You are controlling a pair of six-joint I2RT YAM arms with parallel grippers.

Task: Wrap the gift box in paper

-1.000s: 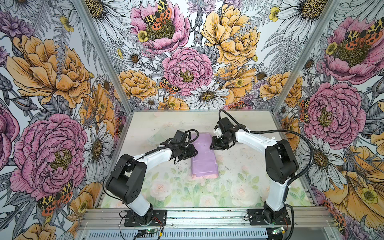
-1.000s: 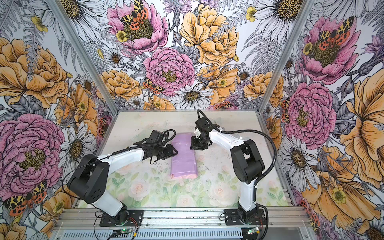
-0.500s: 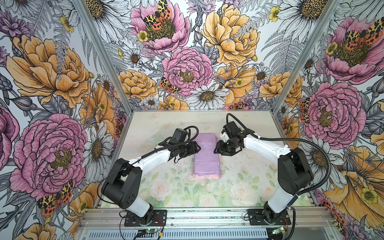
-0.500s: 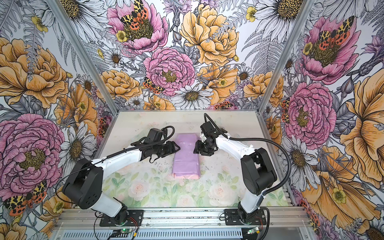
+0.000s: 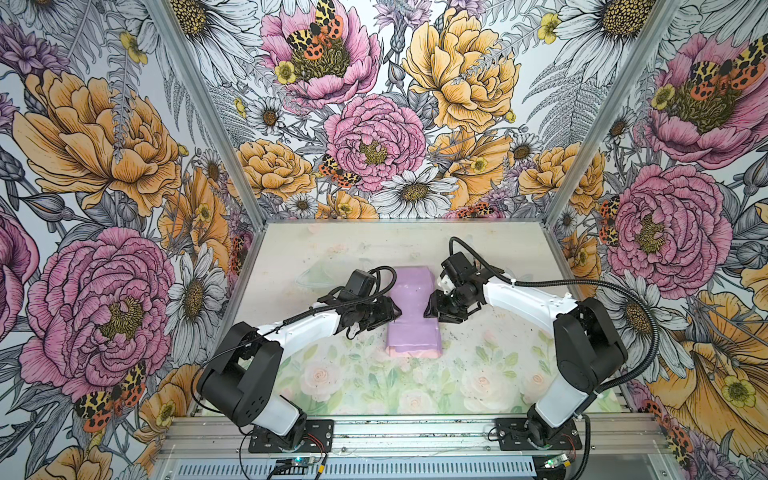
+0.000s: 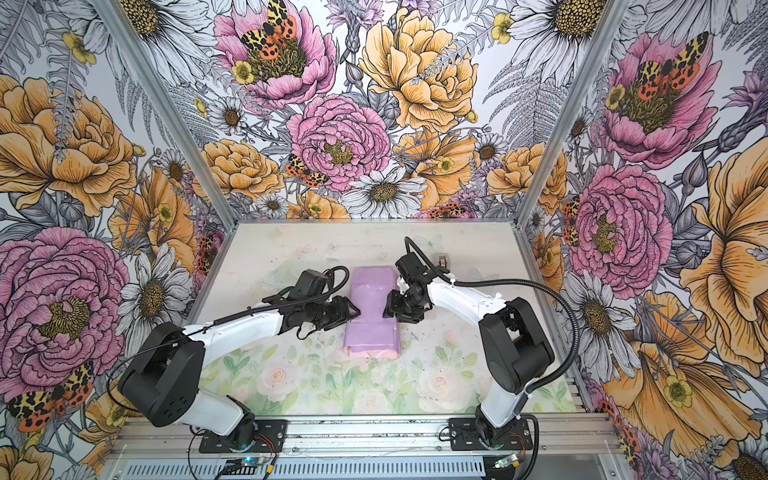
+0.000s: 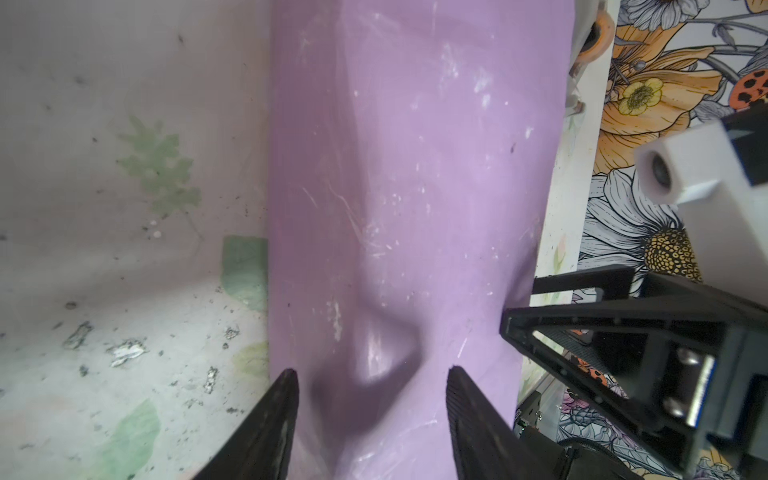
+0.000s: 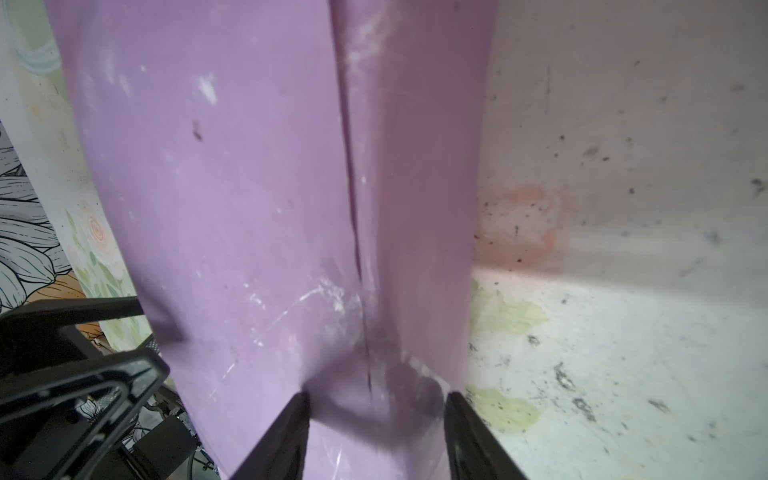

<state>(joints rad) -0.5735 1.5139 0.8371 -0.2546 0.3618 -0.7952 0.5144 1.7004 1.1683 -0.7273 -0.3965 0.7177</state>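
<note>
The paper point(image 5: 413, 299) point(image 6: 372, 299) lies mid-table as a long lilac parcel folded over the gift box, which is hidden inside it. The parcel's pale pink end faces the front edge. My left gripper point(image 5: 397, 312) point(image 6: 355, 311) touches the parcel's left side at mid-length. My right gripper point(image 5: 428, 309) point(image 6: 386, 309) touches its right side opposite, and the parcel is pinched narrow between them. In the left wrist view the left gripper point(image 7: 372, 372) is open over dented paper point(image 7: 415, 166). In the right wrist view the right gripper point(image 8: 376, 395) is open astride a seam in the paper point(image 8: 249, 166).
The floral table point(image 5: 374, 386) is speckled with dark scraps. A small grey object point(image 6: 442, 262) sits just behind the right wrist. Metal frame posts and flowered walls close in the left, right and back sides. A metal rail point(image 5: 415, 432) carries both arm bases at the front.
The right gripper slid along the parcel toward the front, from its far part to mid-length. The right jaws opened wider. The paper now shows a pinched waist between them.
</note>
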